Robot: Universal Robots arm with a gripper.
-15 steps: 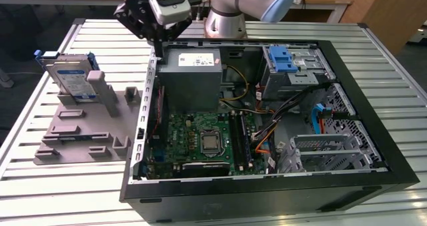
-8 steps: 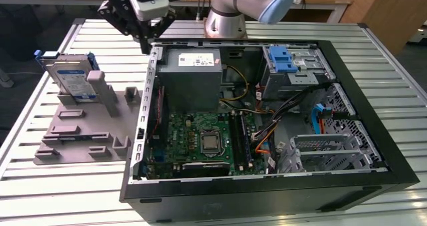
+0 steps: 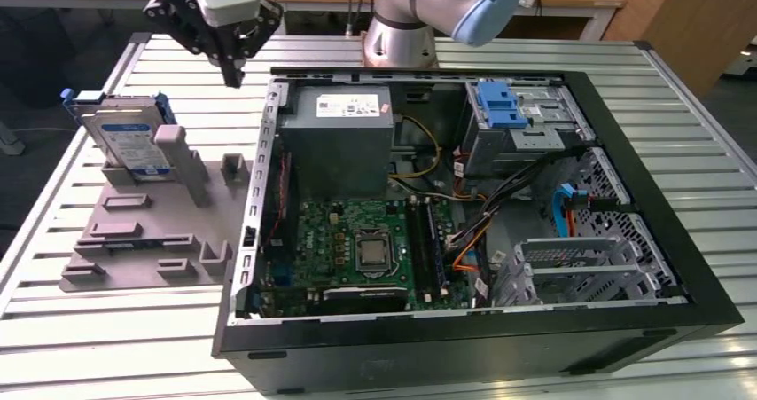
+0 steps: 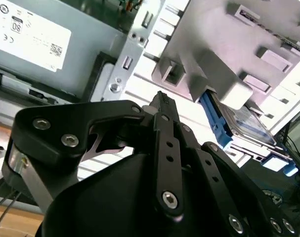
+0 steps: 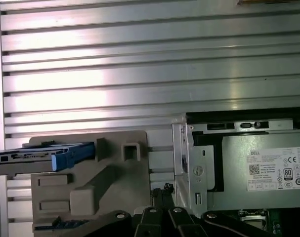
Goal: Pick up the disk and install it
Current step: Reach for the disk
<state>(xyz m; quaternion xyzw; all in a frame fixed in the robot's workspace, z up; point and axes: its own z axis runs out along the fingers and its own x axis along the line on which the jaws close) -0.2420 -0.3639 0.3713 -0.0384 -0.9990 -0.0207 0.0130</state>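
Standing on edge in grey holder point(image 3: 142, 249), disk point(image 3: 128, 138) sits at 8 o'clock from gripper point(image 3: 233, 74) in exterior view. Gripper clenched, empty, hovering beside open computer case point(image 3: 473, 325). We judge pick step pending; grasp calls for parted jaws.

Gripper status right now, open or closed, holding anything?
Gripper: closed, holding nothing, up between the disk and the case.

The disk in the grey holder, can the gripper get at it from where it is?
Probably yes. The disk stands upright in the grey holder, top edge bare. The gripper hangs above and beside it, toward the computer case, with nothing between them. Its fingers look shut, though.
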